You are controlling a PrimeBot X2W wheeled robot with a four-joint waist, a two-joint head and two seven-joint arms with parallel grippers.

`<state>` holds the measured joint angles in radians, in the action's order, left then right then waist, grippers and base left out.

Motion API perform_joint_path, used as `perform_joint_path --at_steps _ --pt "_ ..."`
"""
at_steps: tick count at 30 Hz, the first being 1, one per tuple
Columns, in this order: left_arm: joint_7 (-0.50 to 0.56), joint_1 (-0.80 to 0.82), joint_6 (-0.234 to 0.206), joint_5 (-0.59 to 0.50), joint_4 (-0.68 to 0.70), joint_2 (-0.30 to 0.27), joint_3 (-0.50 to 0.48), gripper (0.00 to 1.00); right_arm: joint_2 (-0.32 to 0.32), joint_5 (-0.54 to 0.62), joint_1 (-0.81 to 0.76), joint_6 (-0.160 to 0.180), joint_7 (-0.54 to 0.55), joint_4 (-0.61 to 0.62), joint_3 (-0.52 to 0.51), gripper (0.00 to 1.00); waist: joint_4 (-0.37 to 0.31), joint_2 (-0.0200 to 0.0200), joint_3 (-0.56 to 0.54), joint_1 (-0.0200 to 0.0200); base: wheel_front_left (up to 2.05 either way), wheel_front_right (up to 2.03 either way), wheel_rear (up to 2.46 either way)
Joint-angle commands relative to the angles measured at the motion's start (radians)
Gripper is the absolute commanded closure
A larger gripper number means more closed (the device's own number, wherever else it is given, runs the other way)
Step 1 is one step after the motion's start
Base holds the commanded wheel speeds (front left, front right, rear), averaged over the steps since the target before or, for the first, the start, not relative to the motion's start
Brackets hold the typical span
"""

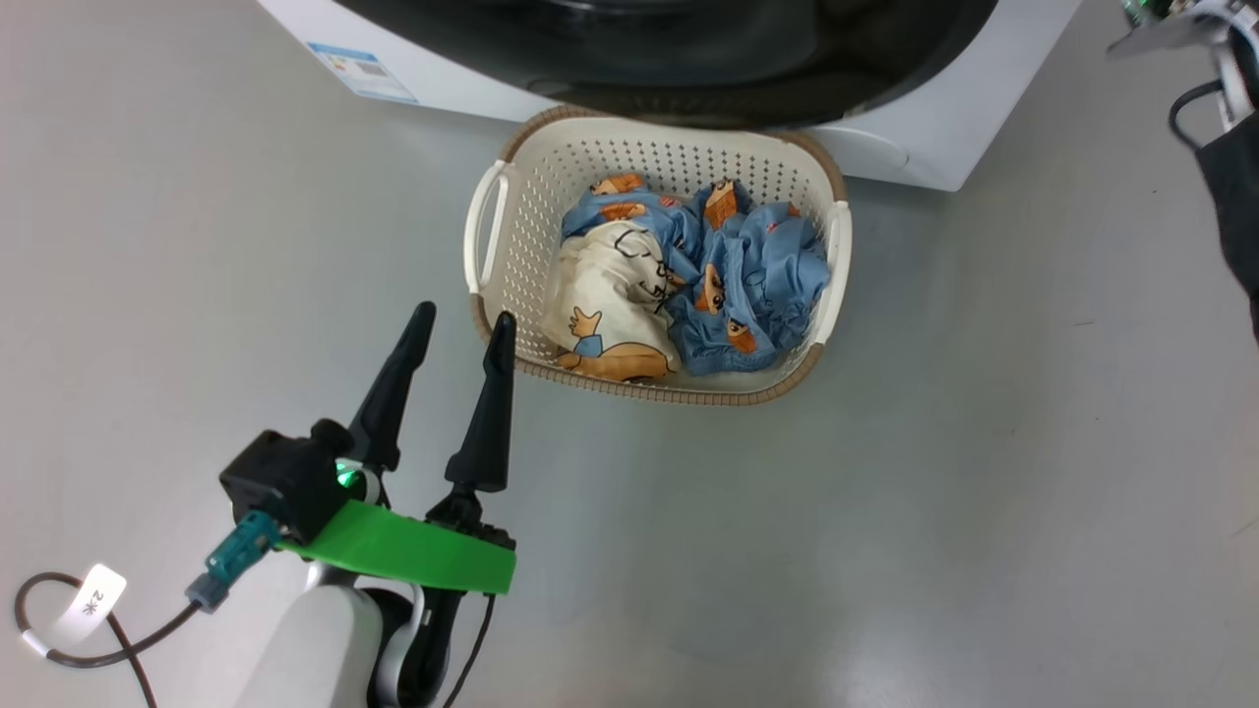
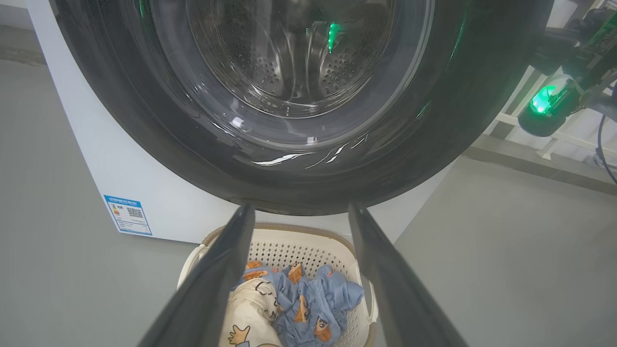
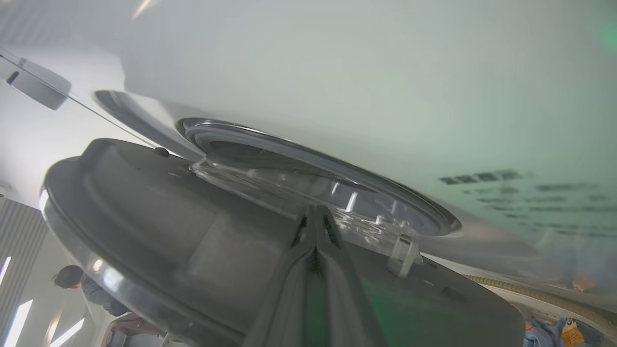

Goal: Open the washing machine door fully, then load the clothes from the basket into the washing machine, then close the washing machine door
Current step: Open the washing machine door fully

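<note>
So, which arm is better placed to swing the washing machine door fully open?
Right, probably. The right fingers, shut, reach behind the partly open door, at its inner side. The left fingers stand open beside the basket, facing the door's front.

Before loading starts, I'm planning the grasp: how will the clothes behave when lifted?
Likely floppy: the clothes lie crumpled in the basket. Probably light, being thin fabric. They may come up tangled, since the blue and cream pieces overlap.
</note>
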<state>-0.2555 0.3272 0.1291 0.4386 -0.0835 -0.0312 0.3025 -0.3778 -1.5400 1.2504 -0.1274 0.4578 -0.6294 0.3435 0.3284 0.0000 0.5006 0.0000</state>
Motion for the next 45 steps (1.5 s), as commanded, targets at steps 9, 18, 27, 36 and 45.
perform_joint_path --at_steps 9,18,27,36,45 --pt "-0.006 -0.006 0.002 -0.002 0.024 -0.019 -0.040 0.00 0.037 0.004 -0.098 -0.003 0.055 0.116 0.066 1.00 -0.019 0.0000 -0.027 0.0000 0.00 0.00 0.00" --pt "-0.006 -0.031 0.002 -0.025 0.024 -0.019 -0.058 0.00 0.048 -0.013 -0.193 -0.003 0.088 0.211 0.113 1.00 -0.043 0.0000 -0.065 0.0000 0.00 0.00 0.00" --pt "-0.006 -0.057 0.002 -0.052 0.023 -0.019 -0.066 0.00 0.052 -0.027 -0.281 -0.003 0.114 0.292 0.149 1.00 -0.057 0.0000 -0.110 0.0000 0.00 0.00 0.00" --pt "-0.006 -0.099 0.002 -0.067 0.021 -0.019 -0.077 0.00 0.071 -0.032 -0.363 -0.003 0.151 0.364 0.205 1.00 -0.070 0.0000 -0.166 0.0000 0.00 0.00 0.00" --pt "-0.006 -0.132 0.002 -0.074 0.019 -0.019 -0.093 0.00 0.108 -0.026 -0.442 -0.003 0.163 0.441 0.266 1.00 -0.060 0.0000 -0.209 0.0000 0.00 0.00 0.00"
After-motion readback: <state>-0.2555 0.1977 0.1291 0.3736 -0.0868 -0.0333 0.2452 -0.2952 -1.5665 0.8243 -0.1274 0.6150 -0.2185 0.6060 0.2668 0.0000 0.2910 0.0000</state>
